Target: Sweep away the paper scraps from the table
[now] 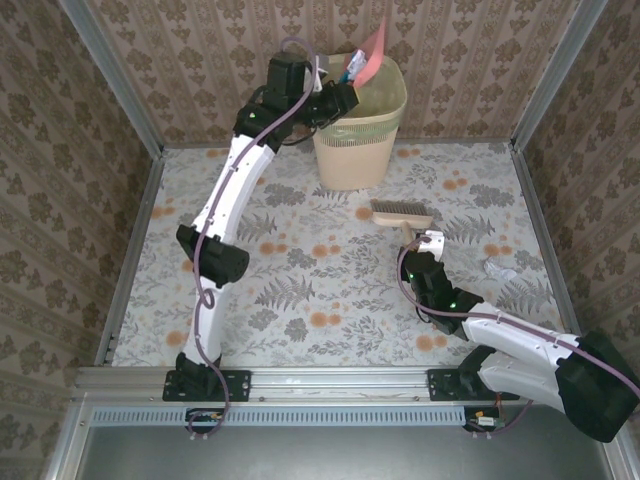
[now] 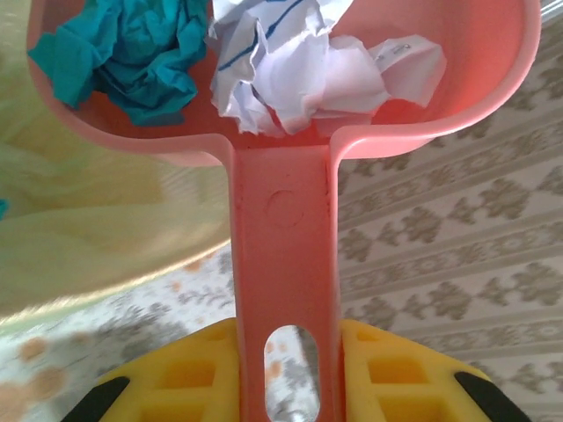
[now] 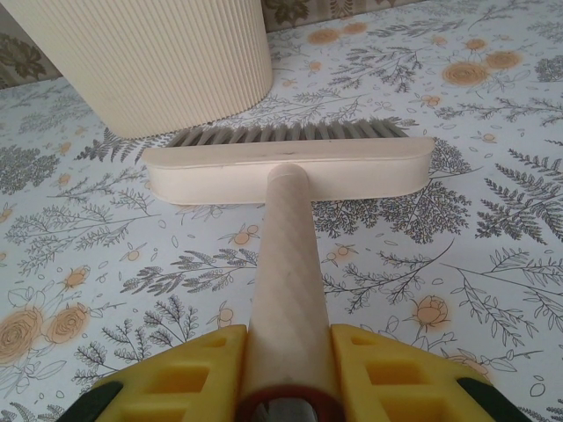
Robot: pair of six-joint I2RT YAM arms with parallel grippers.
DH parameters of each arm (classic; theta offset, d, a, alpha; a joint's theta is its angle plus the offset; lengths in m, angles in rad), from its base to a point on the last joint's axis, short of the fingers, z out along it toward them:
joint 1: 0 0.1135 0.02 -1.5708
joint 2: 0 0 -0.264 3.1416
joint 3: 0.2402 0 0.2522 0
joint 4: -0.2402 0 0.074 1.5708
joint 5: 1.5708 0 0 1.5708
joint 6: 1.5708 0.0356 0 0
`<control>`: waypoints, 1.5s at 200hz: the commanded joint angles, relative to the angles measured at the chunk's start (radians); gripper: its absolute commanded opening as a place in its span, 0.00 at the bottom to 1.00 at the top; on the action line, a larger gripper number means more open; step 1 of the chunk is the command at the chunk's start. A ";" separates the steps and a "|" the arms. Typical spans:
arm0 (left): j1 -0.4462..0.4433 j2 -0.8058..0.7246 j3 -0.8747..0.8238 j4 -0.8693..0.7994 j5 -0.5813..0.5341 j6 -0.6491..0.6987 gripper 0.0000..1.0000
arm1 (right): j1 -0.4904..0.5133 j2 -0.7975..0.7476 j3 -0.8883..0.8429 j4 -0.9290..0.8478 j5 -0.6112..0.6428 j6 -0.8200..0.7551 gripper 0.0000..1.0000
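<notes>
Paper scraps [image 2: 290, 70] in pink dustpan [image 2: 286, 264]

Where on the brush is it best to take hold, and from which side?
Its round handle, from the near side: it points back at the arms, while the wide head lies across, bristles toward the bin. The right gripper is shut on it so.

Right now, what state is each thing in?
Bin: upright, open.
Dustpan: lifted at bin, loaded.
Paper scraps: crumpled, inside dustpan.
Left pincer: shut on dustpan handle.
Brush: held low, bristles toward bin.
Right pincer: shut on brush handle.
White scrap: lying loose on table.
</notes>
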 commanded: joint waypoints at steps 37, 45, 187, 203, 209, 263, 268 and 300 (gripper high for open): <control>0.024 0.022 -0.052 0.324 0.090 -0.305 0.00 | -0.004 -0.021 0.029 0.038 0.016 -0.019 0.00; 0.025 0.006 -0.098 0.378 0.082 -0.344 0.00 | -0.004 -0.025 0.028 0.038 0.018 -0.021 0.00; 0.027 -0.022 -0.335 0.814 0.002 -0.670 0.00 | -0.004 -0.033 0.030 0.035 0.038 -0.034 0.00; 0.027 -0.041 -0.388 0.869 -0.011 -0.699 0.00 | -0.004 -0.030 0.031 0.035 0.039 -0.033 0.00; 0.025 -0.049 -0.412 0.891 -0.019 -0.709 0.00 | -0.004 -0.030 0.032 0.035 0.039 -0.034 0.00; 0.022 -0.062 -0.461 0.950 -0.035 -0.734 0.00 | -0.004 -0.023 0.035 0.032 0.041 -0.036 0.00; 0.022 -0.061 -0.460 0.952 -0.034 -0.734 0.00 | -0.004 -0.023 0.035 0.033 0.042 -0.036 0.00; 0.016 -0.059 -0.440 0.928 -0.023 -0.714 0.00 | -0.004 -0.020 0.037 0.034 0.044 -0.038 0.00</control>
